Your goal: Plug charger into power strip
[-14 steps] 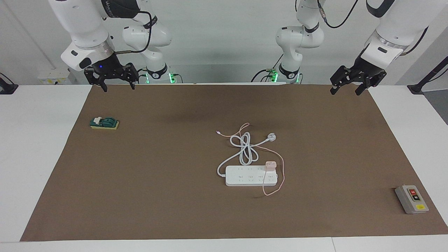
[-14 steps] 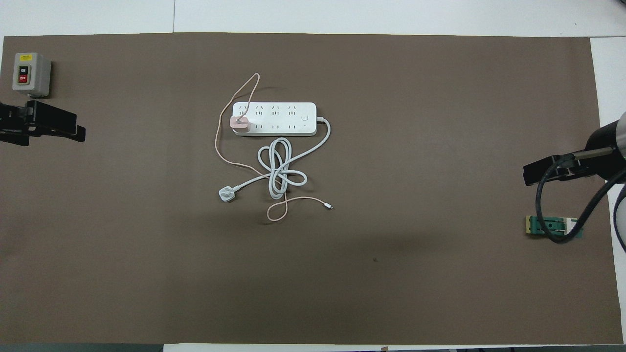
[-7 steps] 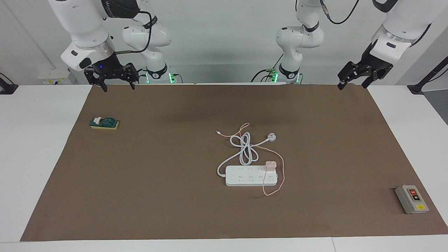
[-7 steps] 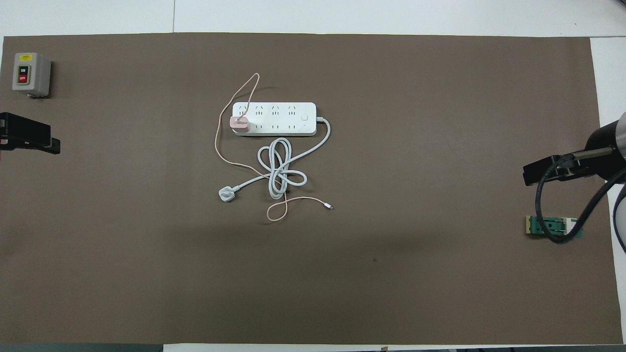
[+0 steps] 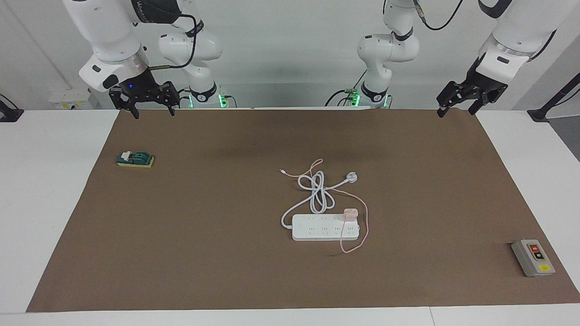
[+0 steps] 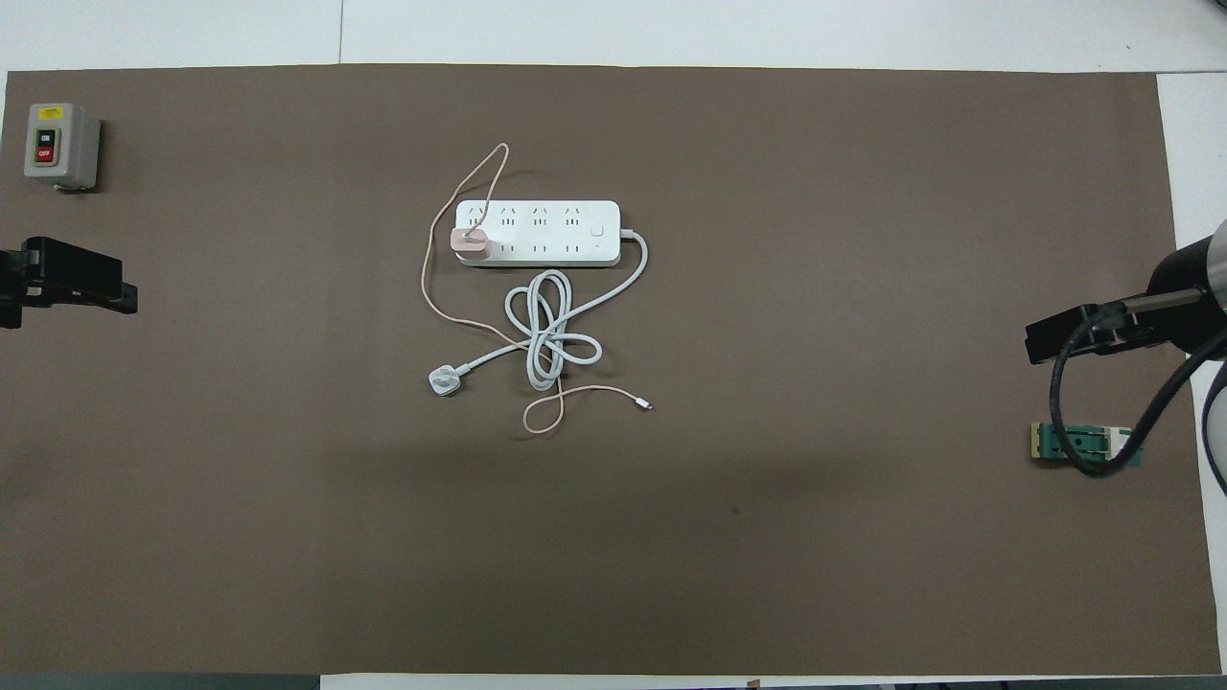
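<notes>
Right, both arms wait up at the frame's top corners: left tool fingers apart, right tool fingers apart, both empty. Mid-frame, the charger sits plugged into the strip.

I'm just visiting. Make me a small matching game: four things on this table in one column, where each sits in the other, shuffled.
1. charger
2. round plug
3. grey box
4. green block

a. at the left arm's end
b. on the power strip
c. at the right arm's end
d. on the mat, nearer to the robots than the strip

Pairs: 1-b, 2-d, 3-a, 4-c
</notes>
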`<state>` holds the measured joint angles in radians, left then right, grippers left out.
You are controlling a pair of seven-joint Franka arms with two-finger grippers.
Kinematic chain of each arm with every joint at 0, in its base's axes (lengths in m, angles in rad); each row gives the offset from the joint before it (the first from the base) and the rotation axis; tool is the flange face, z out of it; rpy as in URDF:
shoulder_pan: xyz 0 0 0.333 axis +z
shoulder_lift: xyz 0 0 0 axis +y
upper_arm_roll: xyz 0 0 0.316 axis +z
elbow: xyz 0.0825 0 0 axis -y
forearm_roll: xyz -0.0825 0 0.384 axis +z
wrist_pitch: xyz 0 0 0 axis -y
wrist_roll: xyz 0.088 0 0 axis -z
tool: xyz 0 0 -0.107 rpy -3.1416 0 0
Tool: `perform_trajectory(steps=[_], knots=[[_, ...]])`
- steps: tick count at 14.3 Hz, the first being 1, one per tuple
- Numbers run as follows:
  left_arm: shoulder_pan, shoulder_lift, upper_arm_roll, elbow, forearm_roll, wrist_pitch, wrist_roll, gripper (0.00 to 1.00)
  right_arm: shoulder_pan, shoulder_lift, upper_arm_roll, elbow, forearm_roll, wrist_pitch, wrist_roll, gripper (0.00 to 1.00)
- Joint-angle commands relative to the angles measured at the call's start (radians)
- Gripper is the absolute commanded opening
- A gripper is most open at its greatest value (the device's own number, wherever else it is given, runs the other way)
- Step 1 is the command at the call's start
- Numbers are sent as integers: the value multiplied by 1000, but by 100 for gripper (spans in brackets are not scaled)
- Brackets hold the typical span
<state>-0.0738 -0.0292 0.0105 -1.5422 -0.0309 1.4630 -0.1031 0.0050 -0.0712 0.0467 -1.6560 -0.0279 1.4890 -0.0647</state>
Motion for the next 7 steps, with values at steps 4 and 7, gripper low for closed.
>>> perform_trajectory(steps=[4, 7], knots=[[66, -37, -61, -72, 35, 34, 51, 100, -11, -12, 9, -4, -1, -4, 8, 100], [74, -37, -61, -79, 35, 45, 62, 100, -11, -12, 9, -4, -1, -4, 8, 100]])
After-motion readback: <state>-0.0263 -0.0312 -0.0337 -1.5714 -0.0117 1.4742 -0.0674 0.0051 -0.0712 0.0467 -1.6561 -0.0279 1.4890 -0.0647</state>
